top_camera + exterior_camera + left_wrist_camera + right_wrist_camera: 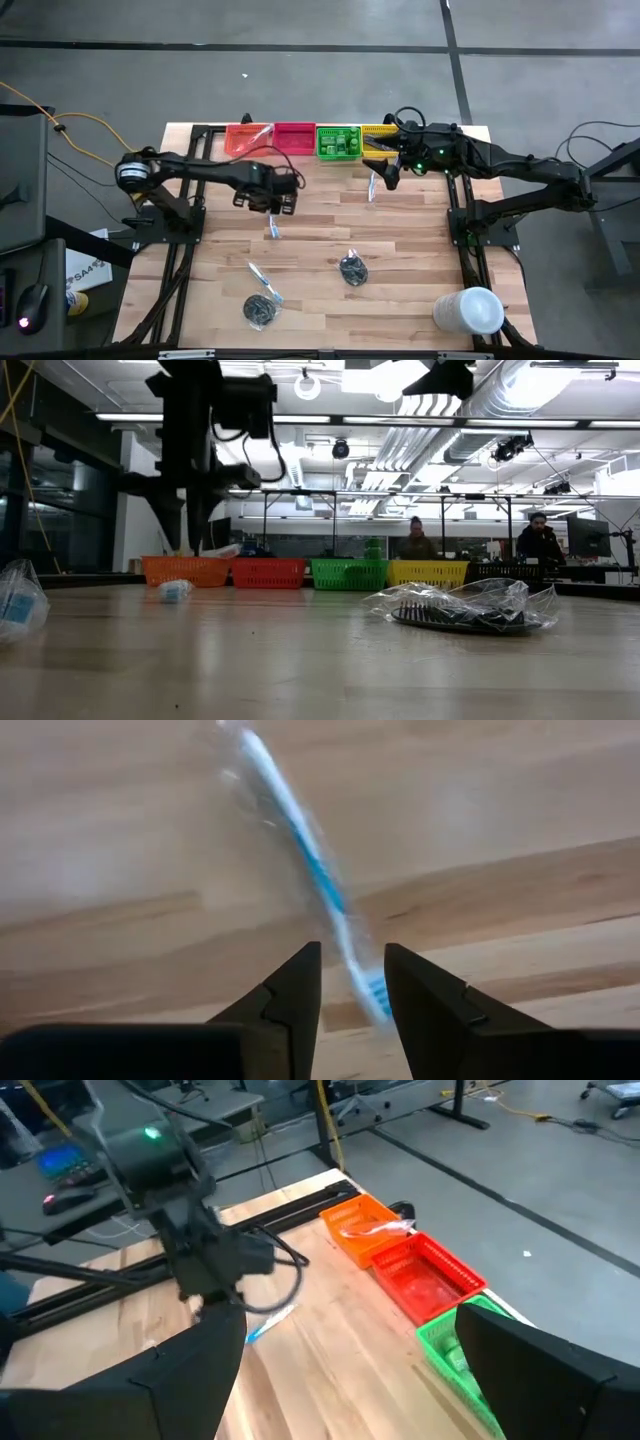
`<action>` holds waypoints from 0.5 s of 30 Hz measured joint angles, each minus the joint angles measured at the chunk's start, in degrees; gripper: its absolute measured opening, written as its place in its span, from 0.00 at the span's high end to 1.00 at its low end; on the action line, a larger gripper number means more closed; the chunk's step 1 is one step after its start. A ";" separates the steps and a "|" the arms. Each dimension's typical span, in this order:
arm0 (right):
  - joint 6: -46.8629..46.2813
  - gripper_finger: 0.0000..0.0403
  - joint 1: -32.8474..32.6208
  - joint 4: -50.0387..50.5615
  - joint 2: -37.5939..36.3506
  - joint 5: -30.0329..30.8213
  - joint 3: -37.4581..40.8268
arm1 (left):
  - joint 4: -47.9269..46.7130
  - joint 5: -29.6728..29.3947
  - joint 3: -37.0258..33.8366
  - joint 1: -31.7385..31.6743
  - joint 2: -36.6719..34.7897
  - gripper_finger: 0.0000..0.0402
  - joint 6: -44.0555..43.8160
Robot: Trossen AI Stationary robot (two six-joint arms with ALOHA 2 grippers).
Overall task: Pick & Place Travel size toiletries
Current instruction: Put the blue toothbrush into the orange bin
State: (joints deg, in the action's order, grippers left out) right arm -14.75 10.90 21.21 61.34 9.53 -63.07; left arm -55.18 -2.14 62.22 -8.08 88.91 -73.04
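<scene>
A clear-wrapped white-blue toothbrush [315, 860] lies flat on the wooden table [400, 240], left of its middle [273, 229]. My left gripper [352, 952] hangs just above the toothbrush, pointing down. Its fingers stand narrowly open, with the toothbrush's near end showing in the gap below them; they touch nothing. Over the far right of the table, my right gripper [385, 172] is raised and wide open, with nothing between its fingers [352, 1315]. A second toothbrush [262, 280] and two dark round bundles [260, 312] [352, 268] lie nearer the front edge.
Along the far edge stand an orange bin [248, 138] holding a clear-wrapped item, a red bin [294, 138], a green bin [338, 143] and a yellow bin [378, 132]. A small white item [372, 188] lies near my right gripper. A large white cylinder [468, 310] stands front right.
</scene>
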 joint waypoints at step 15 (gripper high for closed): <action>1.51 0.12 -0.02 0.11 0.00 -4.01 0.00 | 3.46 3.06 -0.02 0.59 7.70 0.72 -5.38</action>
State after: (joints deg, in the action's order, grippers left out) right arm -13.23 10.87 21.32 61.34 5.52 -63.07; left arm -51.72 0.93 62.19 -7.48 96.61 -78.42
